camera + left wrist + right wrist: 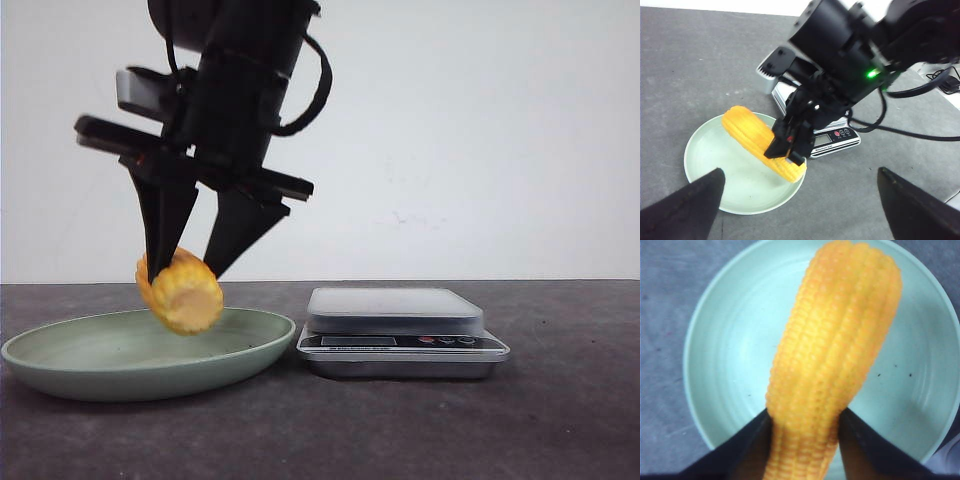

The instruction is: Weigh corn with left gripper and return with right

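Note:
The yellow-orange corn (182, 292) hangs tilted just above the pale green plate (100, 375). My right gripper (188, 268) reaches down from above and is shut on it. In the right wrist view the two black fingers (747, 450) clamp the corn (832, 350) on both sides over the plate (720, 340). In the left wrist view the right gripper (790, 145) holds the corn (752, 132) over the plate (705, 155). My left gripper (800, 210) is open wide and empty, above and nearer than the plate. It is out of the front view.
A silver kitchen scale (395, 310) with a bare platform stands right of the plate on the dark grey table; it also shows in the left wrist view (835, 137). A black cable (900, 132) trails from the right arm past the scale. A white wall is behind.

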Controlling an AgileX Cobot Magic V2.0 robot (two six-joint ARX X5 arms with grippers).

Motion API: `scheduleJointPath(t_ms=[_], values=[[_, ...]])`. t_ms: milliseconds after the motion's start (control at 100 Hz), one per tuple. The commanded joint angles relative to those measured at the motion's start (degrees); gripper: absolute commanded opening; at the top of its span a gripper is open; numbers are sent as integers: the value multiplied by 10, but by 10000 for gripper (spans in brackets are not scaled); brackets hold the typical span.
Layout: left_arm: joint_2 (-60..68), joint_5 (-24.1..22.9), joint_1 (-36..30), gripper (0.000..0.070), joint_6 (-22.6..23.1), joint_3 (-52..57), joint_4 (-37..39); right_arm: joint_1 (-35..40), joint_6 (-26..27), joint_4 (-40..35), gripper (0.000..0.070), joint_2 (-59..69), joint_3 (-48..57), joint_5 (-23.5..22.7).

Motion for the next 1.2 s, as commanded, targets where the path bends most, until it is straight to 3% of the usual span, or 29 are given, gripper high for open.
scheduleJointPath(t_ms=[0,120,220,260,620,950,1190], values=[[3,1,-5,596,3,6,6,6,-1,12,356,15,11,0],[3,1,-5,596,3,6,6,6,2,17,407,22,11,0],[3,1,-5,596,3,6,6,5,5,18,614,22,11,0],[3,1,-5,596,3,6,6,5,9,19,660,22,11,0],[2,1,-5,597,4,6,7,5,4,7,655,-20,11,20],[-50,-34,-5,597,6,6,9,6,-39,-61,654,-248,11,206],[-75,-34,-5,597,5,6,6,6,-43,-71,654,-452,-9,301]])
